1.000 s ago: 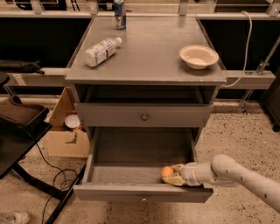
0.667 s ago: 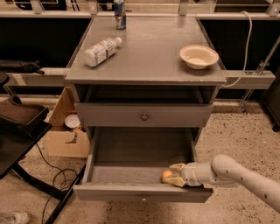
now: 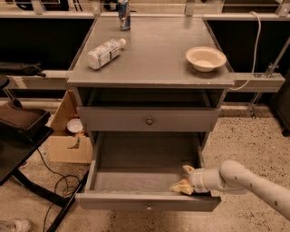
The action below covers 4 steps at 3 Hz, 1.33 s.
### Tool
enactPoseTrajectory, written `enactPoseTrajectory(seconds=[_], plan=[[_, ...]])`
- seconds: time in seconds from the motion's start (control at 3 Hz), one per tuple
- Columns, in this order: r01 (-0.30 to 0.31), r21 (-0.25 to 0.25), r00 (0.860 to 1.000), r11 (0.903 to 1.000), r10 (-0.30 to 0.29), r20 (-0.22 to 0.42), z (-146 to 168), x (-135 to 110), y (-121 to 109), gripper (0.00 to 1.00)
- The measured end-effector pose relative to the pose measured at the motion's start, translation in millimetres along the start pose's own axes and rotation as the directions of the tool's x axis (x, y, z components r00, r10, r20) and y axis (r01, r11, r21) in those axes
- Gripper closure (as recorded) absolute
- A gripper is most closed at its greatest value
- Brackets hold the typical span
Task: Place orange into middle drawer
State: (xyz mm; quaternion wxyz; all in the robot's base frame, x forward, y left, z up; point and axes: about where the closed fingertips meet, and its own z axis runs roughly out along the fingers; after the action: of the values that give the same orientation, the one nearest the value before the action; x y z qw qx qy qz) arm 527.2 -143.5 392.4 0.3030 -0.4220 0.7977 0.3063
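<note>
The fingers (image 3: 186, 170) of the gripper (image 3: 183, 178) stand apart in the front right corner of the open middle drawer (image 3: 131, 180). The orange can be partly made out there, between them. A careless withdrawal could drag it out.

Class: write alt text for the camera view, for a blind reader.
A robot arm's pincer reaches into the open middle drawer, near its front right corner. On the grey cabinet top are a plastic bottle, a cream bowl and a can.
</note>
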Motion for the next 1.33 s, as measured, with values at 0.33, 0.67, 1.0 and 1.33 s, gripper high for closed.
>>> enactPoseTrajectory(seconds=[0.33,0.67,1.0,1.33], plan=[[0.0,0.0,1.0,1.0,0.0,0.0,1.0,-2.4,-4.6,0.0],[0.0,0.0,1.0,1.0,0.0,0.0,1.8,-4.2,-8.1,0.0],[0.016,-0.022,1.0,0.9996,-0.015,0.024,-6.3,-17.5,2.3,0.21],[0.178,-0.067,0.972,0.9817,-0.165,0.165,-112.3,-99.3,78.5,0.52]])
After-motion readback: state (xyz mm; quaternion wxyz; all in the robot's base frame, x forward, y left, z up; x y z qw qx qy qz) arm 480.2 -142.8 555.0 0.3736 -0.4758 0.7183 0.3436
